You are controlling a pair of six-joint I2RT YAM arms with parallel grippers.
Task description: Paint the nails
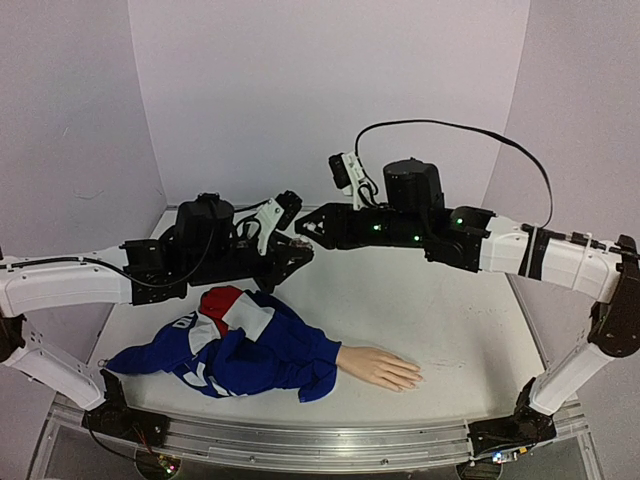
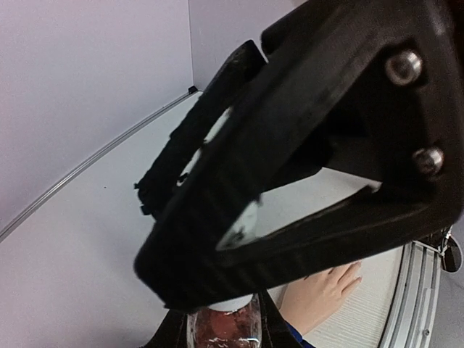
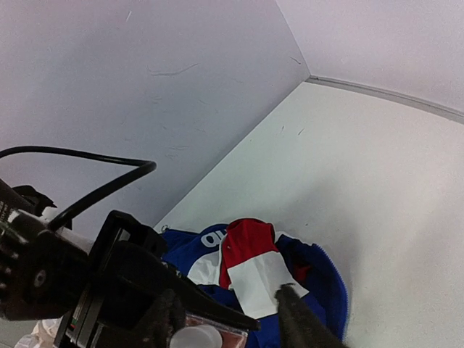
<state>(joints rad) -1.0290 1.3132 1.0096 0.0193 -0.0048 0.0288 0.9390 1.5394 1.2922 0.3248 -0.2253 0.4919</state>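
"What's the left arm got?"

"The left gripper [image 1: 300,250] is closed on the little polish bottle [image 3: 217,324], pinkish, with a white cap [image 3: 194,338]; it holds it up in the air, behind the mannequin hand [image 1: 383,367] and a bit to that hand's left; from its own wrist camera you see dark fingers hugging both sides of the bottle."

"And down on the table [image 1: 460,310]?"

"A blue jacket [image 1: 255,355] with red and white patches lies bunched to the left of the mannequin hand; its sleeve ends right at the wrist; the hand lies flat, fingers pointing right; the nails [image 1: 411,378] are at those fingertips, the hand's far right end; from where I stand they're too small to tell one from another; both grippers are well apart from them, up and behind."

"The right arm?"

"It reaches in from the right of the mannequin hand, passing above and behind it; the right gripper [image 3: 226,319] meets the left one nose to nose; its fingers [image 3: 293,319] stand partly apart, one on each side of the white cap; there's a gap showing between the cap and one finger; whether the other finger touches the cap I can't tell; it has a grip on nothing that I can see."
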